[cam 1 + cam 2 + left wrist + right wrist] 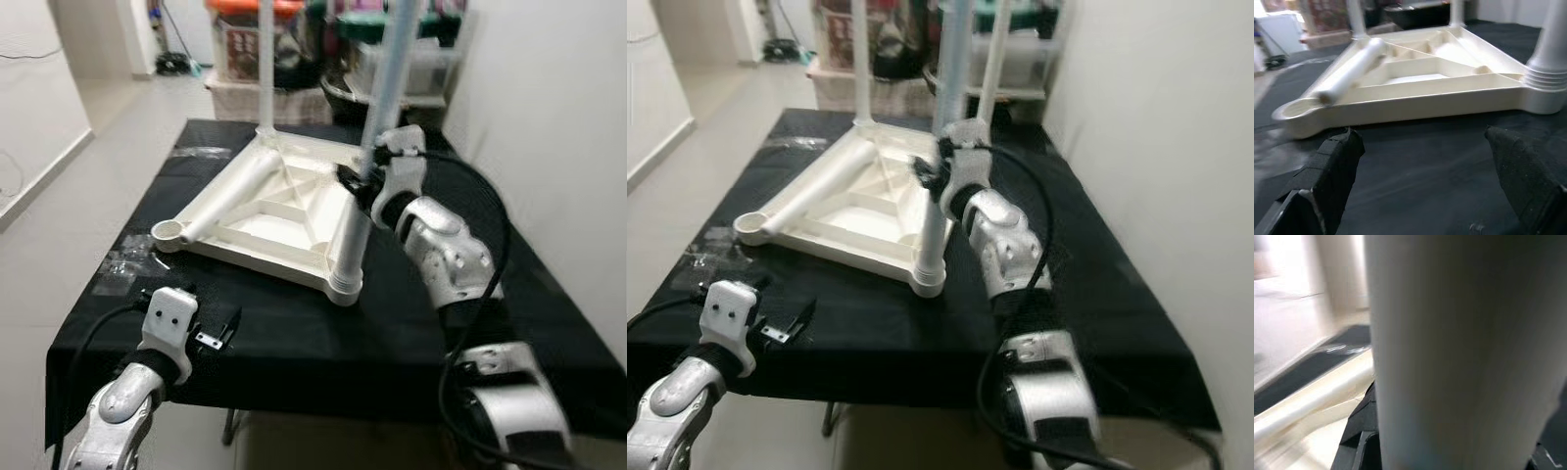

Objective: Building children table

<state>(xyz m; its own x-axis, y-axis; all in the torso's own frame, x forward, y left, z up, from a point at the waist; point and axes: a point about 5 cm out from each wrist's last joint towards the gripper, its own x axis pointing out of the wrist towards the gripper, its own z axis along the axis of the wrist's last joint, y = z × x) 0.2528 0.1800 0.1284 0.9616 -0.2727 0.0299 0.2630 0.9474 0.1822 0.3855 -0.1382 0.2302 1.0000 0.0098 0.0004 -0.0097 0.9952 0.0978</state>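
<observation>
Left eye view puts the left gripper (217, 336) open and empty, the loose leg (235, 191) lying on the upturned tabletop (284, 211) beyond it; three legs stand socketed, the right gripper (355, 182) clasping the near leg (377, 127); one socket (168, 233) remains.

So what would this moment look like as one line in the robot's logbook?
right gripper: shut on upright leg | left gripper: open, idle over black cloth | loose leg: lying across tabletop

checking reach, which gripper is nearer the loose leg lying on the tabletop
Left. The left gripper hovers open just short of the loose leg; the right gripper grips an upright leg across the tabletop.
</observation>
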